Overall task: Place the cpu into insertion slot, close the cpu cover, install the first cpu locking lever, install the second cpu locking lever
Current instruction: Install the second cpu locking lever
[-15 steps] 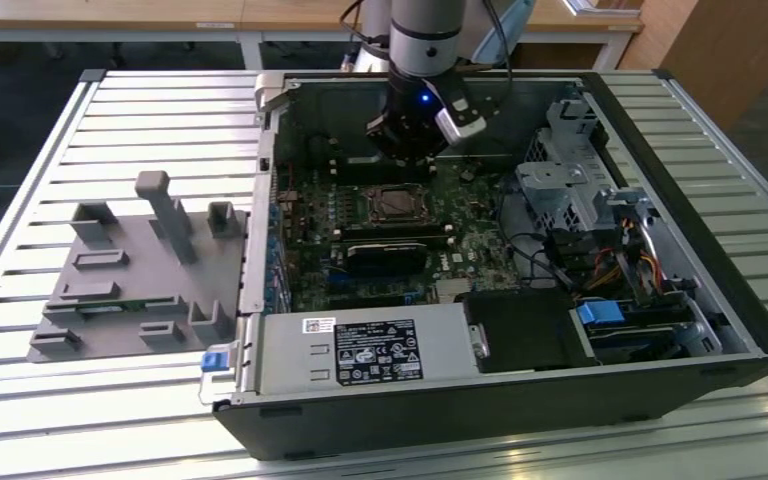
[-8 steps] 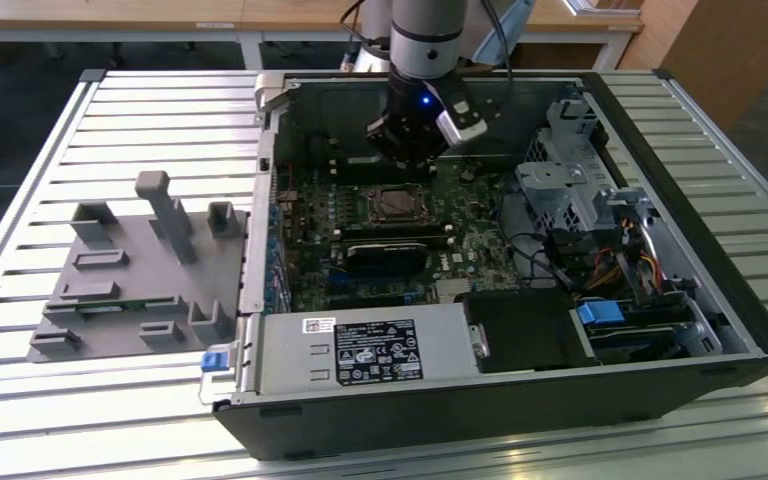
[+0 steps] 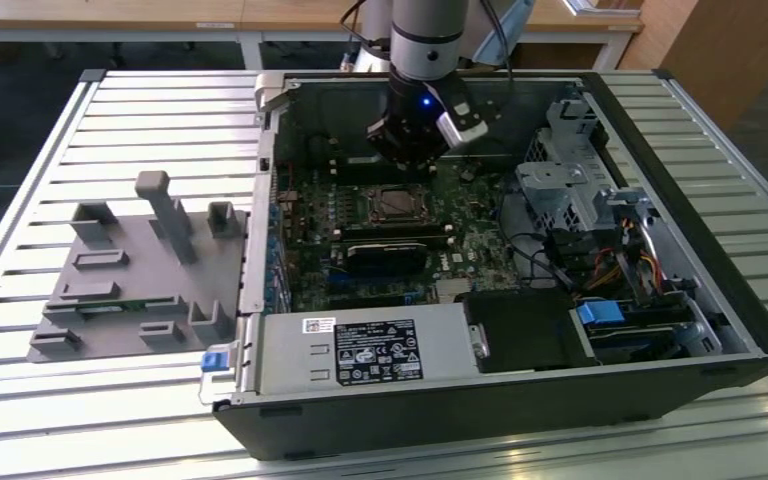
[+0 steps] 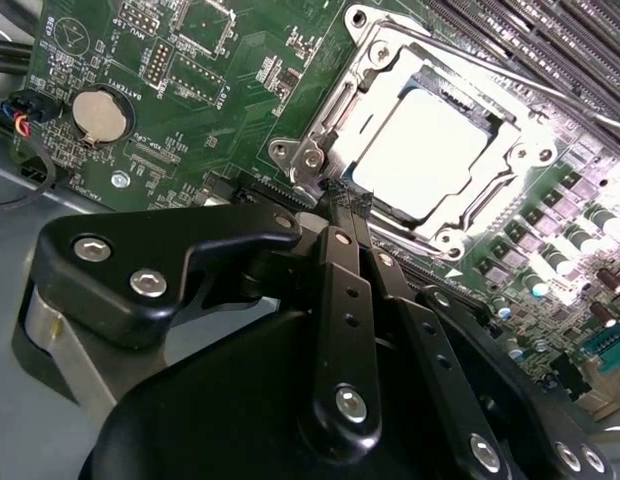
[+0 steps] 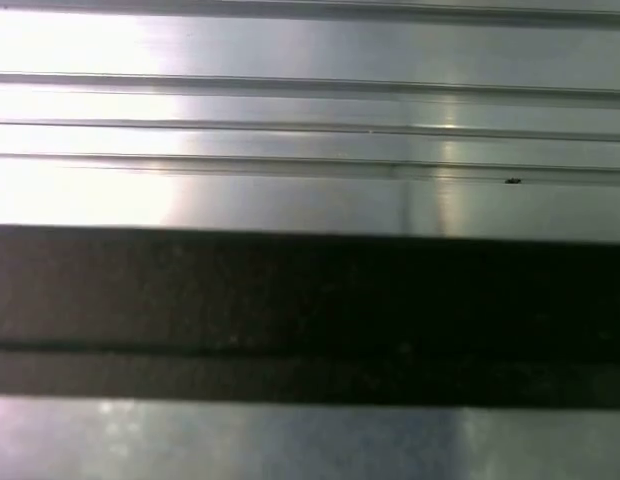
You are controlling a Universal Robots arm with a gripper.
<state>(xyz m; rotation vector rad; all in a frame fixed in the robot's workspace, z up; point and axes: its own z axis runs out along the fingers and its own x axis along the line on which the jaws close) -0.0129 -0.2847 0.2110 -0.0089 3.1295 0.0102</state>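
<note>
Second wrist view: gripper [image 4: 342,200] fingers are pressed together, tips meeting just at the socket's edge, nothing visibly held between them. The cpu [image 4: 420,150] sits flat in the socket, its silver top showing through the window of the cpu cover [image 4: 510,145], which lies closed over it. A locking lever [image 4: 470,62] runs along the far side of the socket. Exterior view: the arm's gripper [image 3: 404,160] hangs inside the open computer case [image 3: 491,400], just behind the socket [image 3: 395,205] on the motherboard [image 3: 484,200]. A grey fixture [image 3: 131,270] sits on the slatted tabletop [image 3: 37,150], well apart on the exterior view's left.
</note>
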